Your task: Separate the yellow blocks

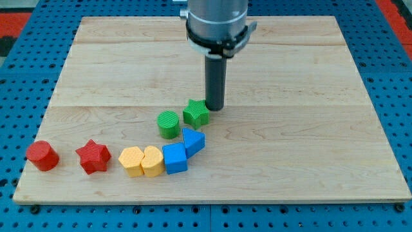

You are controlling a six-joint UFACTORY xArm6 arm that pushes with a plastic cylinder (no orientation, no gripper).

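A pale wooden board (pixel 270 58) lies on blue pegboard. There is no hand, so nothing is grasped: my tip (pixel 214 107) rests just beside the green star block (pixel 196 113), well apart from the touching yellow blocks (pixel 142 160) near the view's bottom. No writing is readable.

Pale wooden board (pixel 309 77) on blue pegboard (pixel 19 96).

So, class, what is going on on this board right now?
A robot arm's rod stands with my tip beside the green star block, at its upper right. The two yellow blocks to be separated sit touching in a curved row near the view's bottom, between the red star and a blue cube. My tip is not near them.
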